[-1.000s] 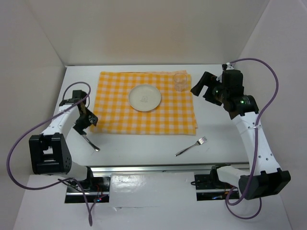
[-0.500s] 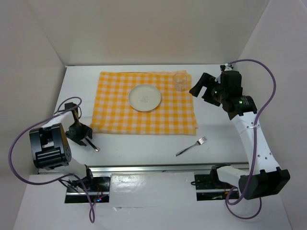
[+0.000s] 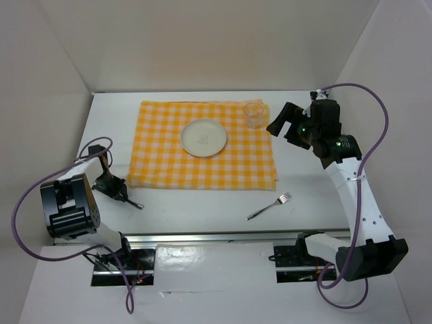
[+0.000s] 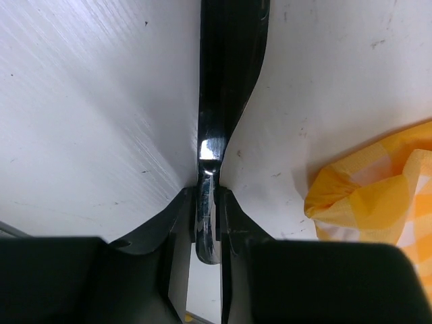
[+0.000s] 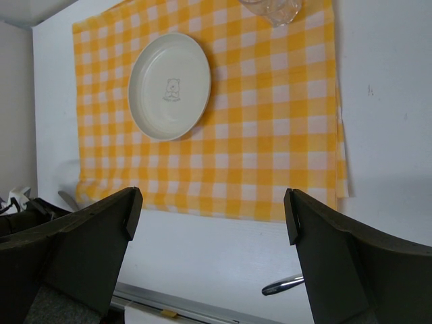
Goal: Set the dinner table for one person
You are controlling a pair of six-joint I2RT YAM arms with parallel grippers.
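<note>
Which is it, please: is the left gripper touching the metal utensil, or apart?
Touching: left wrist view shows the left gripper clamped on the metal utensil.

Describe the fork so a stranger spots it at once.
Find the yellow-and-white checked cloth on the dinner table. Off its near right corner, on bare tabletop, lies the fork: silver, tined, lying free, unlike the utensil clamped in the left gripper.

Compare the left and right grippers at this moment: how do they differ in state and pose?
The left gripper is shut on a slim utensil; the right gripper is open and empty. The left sits low at the dinner table by the near left corner of the checked cloth; the right hangs high beside the glass. Both are dark two-finger grippers.
</note>
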